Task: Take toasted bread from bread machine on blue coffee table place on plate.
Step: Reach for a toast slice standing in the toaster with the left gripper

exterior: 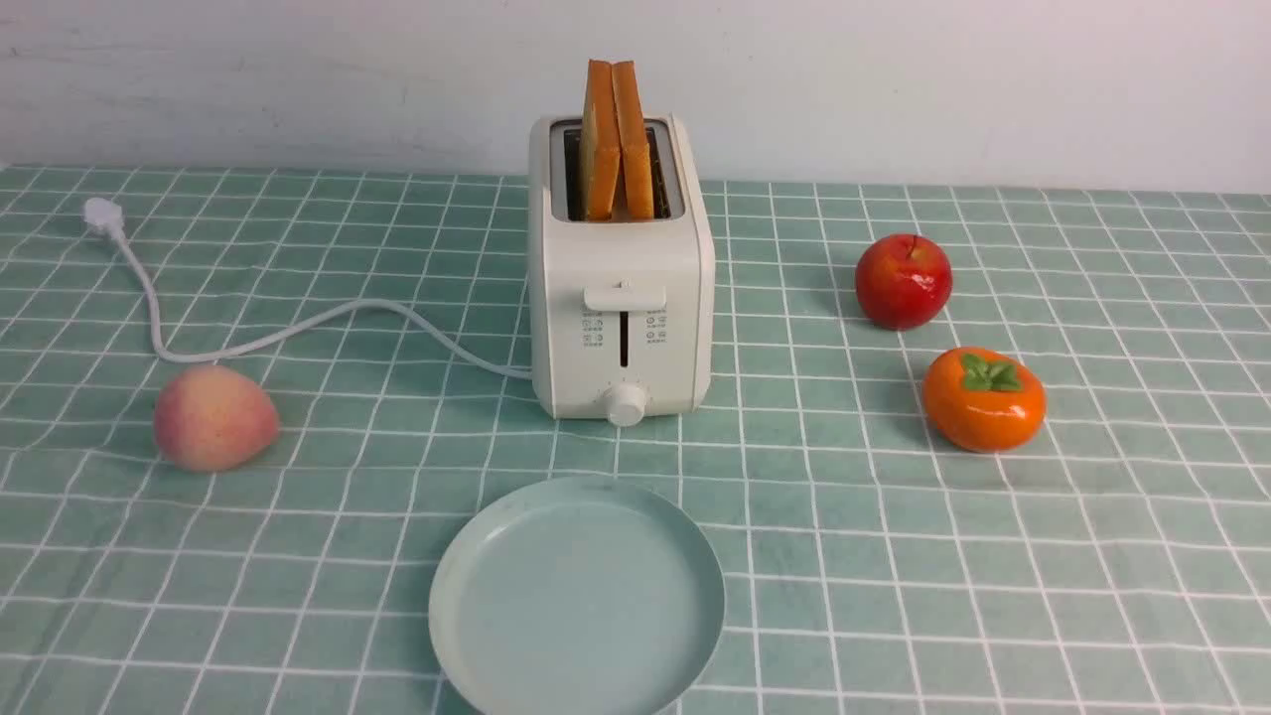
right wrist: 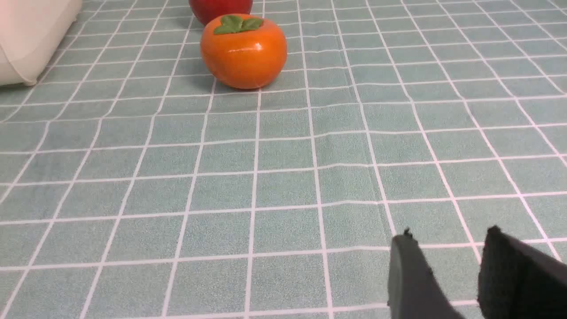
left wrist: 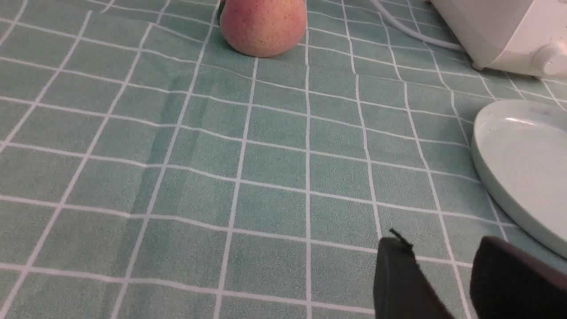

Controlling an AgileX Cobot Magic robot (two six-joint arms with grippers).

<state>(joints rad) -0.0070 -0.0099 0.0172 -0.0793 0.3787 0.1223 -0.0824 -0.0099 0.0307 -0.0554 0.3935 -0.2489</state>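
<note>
The toasted bread (exterior: pixel 617 139) stood upright in the bread machine (exterior: pixel 621 298), behind the plate (exterior: pixel 576 596); peach (exterior: pixel 213 417) to its left, apple (exterior: pixel 903 281) and persimmon (exterior: pixel 983 399) to its right. Both the left fingers (left wrist: pixel 398 274) and right fingers (right wrist: pixel 409 274) were parted, empty.

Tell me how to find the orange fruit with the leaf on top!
Start at the white toaster on the green checked table. Two round fruits sit to its right. The persimmon is the front one, orange with a green leafy cap, unlike the red apple.

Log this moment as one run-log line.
phase: pre-grasp | toasted bread: both slices standing in bread machine | plate: empty, in front | left jaws: open, empty | right jaws: open, empty
</note>
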